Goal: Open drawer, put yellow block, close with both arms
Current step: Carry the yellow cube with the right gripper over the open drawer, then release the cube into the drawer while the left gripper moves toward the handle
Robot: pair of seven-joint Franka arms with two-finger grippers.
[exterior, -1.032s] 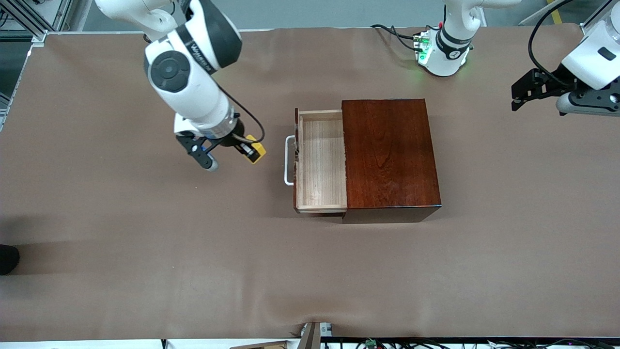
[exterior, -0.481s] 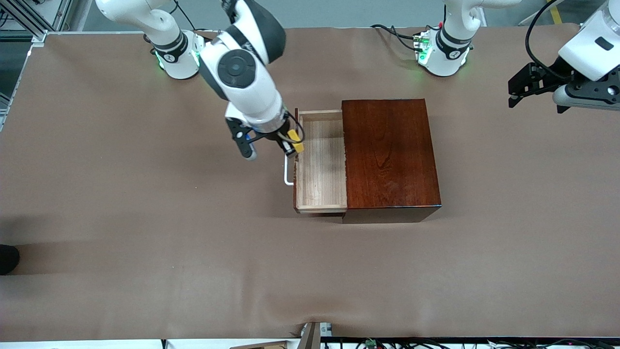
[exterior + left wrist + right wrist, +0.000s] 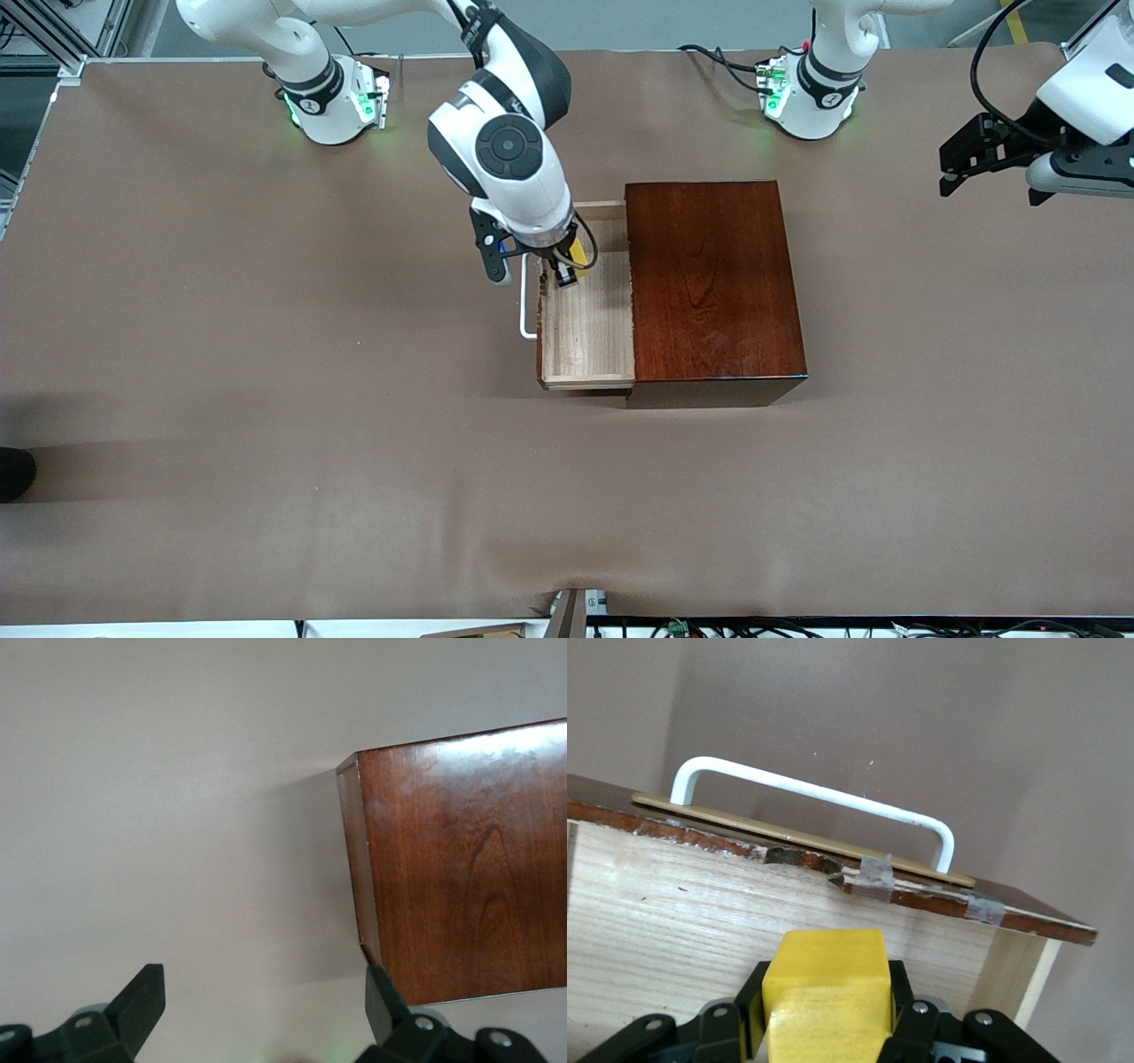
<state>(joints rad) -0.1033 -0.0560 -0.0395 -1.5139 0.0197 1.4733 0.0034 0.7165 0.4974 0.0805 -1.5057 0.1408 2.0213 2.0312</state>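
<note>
The drawer is pulled out of the dark reddish-brown wooden box toward the right arm's end, its white handle outermost. My right gripper is shut on the yellow block and holds it over the open drawer's tray, near the handle side. In the right wrist view the block sits between the black fingers, with the tray floor and handle above it in the picture. My left gripper is open and empty, up in the air past the box at the left arm's end; its view shows the box.
The brown table cover stretches around the box. The two arm bases stand at the table's edge farthest from the front camera. Cables lie beside the left arm's base.
My right gripper has carried the yellow block from over the table toward the box and now holds it over the open drawer. The left gripper has shifted only slightly.
</note>
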